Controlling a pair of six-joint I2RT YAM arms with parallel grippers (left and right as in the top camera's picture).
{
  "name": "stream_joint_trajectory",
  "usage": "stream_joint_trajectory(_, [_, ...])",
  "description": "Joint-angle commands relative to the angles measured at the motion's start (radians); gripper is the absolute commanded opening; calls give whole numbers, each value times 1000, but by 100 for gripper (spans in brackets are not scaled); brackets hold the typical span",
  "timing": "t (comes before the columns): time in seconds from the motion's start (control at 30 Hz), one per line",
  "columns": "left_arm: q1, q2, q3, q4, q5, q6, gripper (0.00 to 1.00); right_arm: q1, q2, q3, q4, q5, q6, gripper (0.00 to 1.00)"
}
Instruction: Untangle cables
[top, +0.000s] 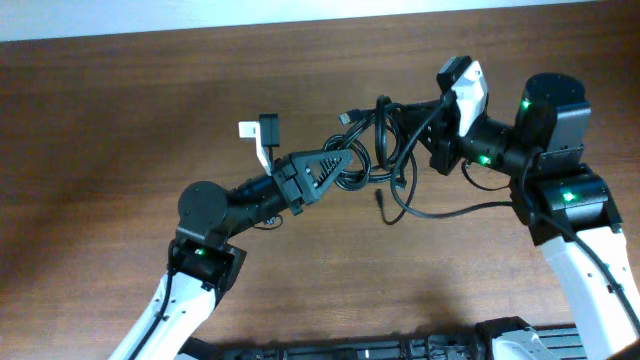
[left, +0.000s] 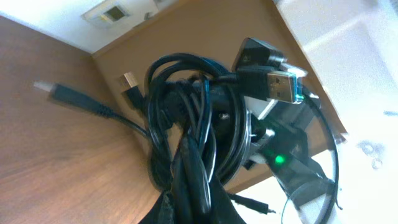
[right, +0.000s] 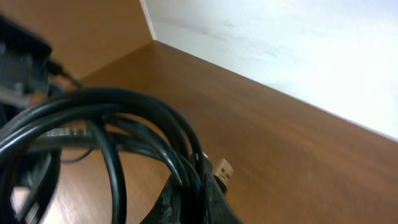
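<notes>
Brown wooden surface, bare wood grain, with a white wall along its far edge.

Item 1: cables. Several thin black cords are wound into one looped, knotted bundle. The overhead view places it near the middle of the surface, between the two arms. The left wrist view shows the loops stacked tightly on one another. One strand hangs off the bundle and trails over the wood toward the right arm. A small dark plug dangles just below the bundle.

Item 2: connectors. A silver USB-A plug juts from the top of the bundle. A smaller metal plug sits at its left edge. A blurred plug ends a single strand over the wood. Another metal plug shows in the right wrist view beside the cords.

Item 3: left pincer. It reaches in from the lower left, fingers together and clamped on the bundle's left side.

Item 4: right pincer. It reaches in from the right, fingers together on the bundle's right side, with the cords arching away from them.

Item 5: green indicator lamp, lit on the right arm behind the bundle.
</notes>
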Motion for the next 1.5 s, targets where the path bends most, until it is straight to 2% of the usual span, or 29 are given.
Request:
stream_joint_trajectory(0.0, [3,-36,11,-125,-19,45,0,-57,-35,15,40,303,177,4])
stream_joint_trajectory(0.07, [3,-36,11,-192,-49,93,0,-57,-88,15,40,197,162,4])
stream_joint_trajectory(0.1, [3,-37,11,-192,-55,93,0,-57,-107,15,39,176,162,4])
stream_joint_trajectory(0.2, [3,-36,11,-192,-116,193,0,-57,-146,15,33,124,162,4])
stream_joint_trajectory(0.23, [3,-36,11,-192,-135,236,0,-57,-150,15,23,124,162,9])
stream_joint_trajectory(0.3, [3,-36,11,-191,-153,292,0,-57,-150,15,-2,125,162,67])
stream_joint_trajectory(0.37, [3,-37,11,-176,-152,291,0,-57,-150,15,-10,128,162,86])
stream_joint_trajectory(0.43, [3,-37,11,-111,-129,291,0,-57,-150,15,-31,132,162,96])
stream_joint_trajectory(0.47, [3,-37,11,-97,-129,292,0,-57,-150,15,-46,131,162,98])
stream_joint_trajectory(0.5, [3,-37,11,-93,-130,343,0,-57,-150,15,-74,99,163,99])
stream_joint_trajectory(0.57, [3,-37,11,-93,-130,435,0,-57,-150,15,-77,-101,163,99])
stream_joint_trajectory(0.63, [3,-37,11,-92,-130,470,0,-57,-150,15,-68,-219,166,99])
stream_joint_trajectory(0.77, [3,-37,11,30,-99,470,0,-57,-145,15,-66,-243,166,99])
stream_joint_trajectory(0.87, [3,-36,11,41,-99,472,0,-57,-116,15,-66,-314,166,99])
stream_joint_trajectory(0.9, [3,-36,11,38,-95,525,0,-57,-105,15,-58,-367,185,99])
stream_joint_trajectory(0.93, [3,-36,11,37,-71,634,0,-57,-95,15,-18,-406,271,99])
stream_joint_trajectory(1.0, [3,-36,11,34,-50,817,0,-57,-94,15,56,-465,342,99])
stream_joint_trajectory(1.1, [3,-36,11,34,-35,909,0,-57,-94,15,106,-478,395,99])
stream_joint_trajectory(1.13, [3,-36,11,34,65,1024,0,-56,-93,15,107,-478,402,100])
stream_joint_trajectory(1.2, [3,-36,11,34,108,1144,0,-57,-93,15,108,-478,422,100])
stream_joint_trajectory(1.23, [3,-36,11,34,108,1179,0,-57,-93,15,107,-478,422,96])
stream_joint_trajectory(1.27, [3,-36,11,34,107,1220,0,-57,-93,15,107,-477,428,86])
stream_joint_trajectory(1.33, [3,-36,11,34,107,1245,0,-56,-92,15,107,-476,429,78])
stream_joint_trajectory(1.4, [3,-32,11,34,79,1305,0,-57,-90,15,103,-474,428,59])
stream_joint_trajectory(1.47, [3,-32,11,34,12,1305,0,-56,-76,15,92,-474,428,40])
